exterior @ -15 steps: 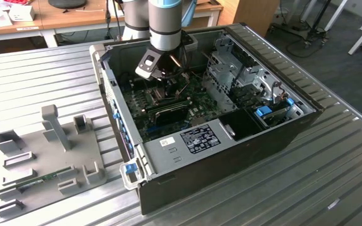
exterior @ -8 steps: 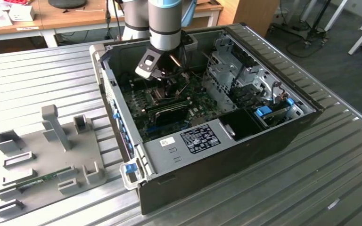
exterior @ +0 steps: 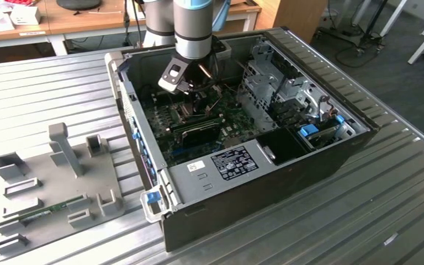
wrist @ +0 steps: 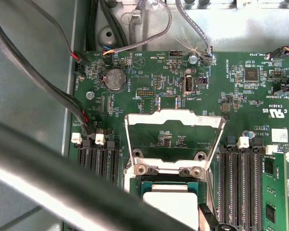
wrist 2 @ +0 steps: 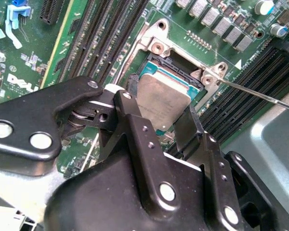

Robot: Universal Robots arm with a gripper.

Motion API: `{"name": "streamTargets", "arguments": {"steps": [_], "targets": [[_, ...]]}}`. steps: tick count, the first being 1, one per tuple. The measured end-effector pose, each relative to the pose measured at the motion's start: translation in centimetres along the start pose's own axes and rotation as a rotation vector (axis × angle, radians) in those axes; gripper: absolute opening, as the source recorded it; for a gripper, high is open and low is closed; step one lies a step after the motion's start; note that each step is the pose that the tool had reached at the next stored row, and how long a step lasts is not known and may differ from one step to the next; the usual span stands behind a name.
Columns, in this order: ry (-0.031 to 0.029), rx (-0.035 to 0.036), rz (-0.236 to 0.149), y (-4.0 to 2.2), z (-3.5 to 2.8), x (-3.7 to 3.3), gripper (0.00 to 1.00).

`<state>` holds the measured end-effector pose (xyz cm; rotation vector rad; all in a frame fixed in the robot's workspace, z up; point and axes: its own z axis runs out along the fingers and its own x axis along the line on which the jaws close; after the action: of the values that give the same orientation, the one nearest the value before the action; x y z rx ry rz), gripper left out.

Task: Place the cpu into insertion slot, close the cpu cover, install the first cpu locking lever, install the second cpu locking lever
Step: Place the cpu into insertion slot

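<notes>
Pincer (wrist 2: 161,108) apparently grips cpu (wrist 2: 164,94) over insertion slot (wrist 2: 178,70), cpu cover (wrist: 173,115) open.

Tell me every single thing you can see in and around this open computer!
computer case: one, black and grey, open, on the table
table: one, ribbed grey metal, under everything
fixture plate: one, grey, on the table at the exterior view's left
motherboard: one, green, inside the case
insertion slot: one, silvery rim with dark centre, on the motherboard
cpu cover: one, silvery, standing open beside the slot
cpu: one, silvery, over the slot between the fingers
memory slots: several, black, on both sides of the slot
coin battery: one, grey, on the motherboard
arm: one, grey and blue, reaching into the case
gripper: one, black, shut on the cpu
</notes>
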<state>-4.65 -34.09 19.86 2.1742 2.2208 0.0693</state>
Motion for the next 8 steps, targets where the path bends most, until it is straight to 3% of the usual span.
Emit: {"name": "streamTargets", "arguments": {"steps": [8], "targets": [[-0.0017, 0.0000, 0.007, -0.01, 0.10, 0.00, 0.54]]}}
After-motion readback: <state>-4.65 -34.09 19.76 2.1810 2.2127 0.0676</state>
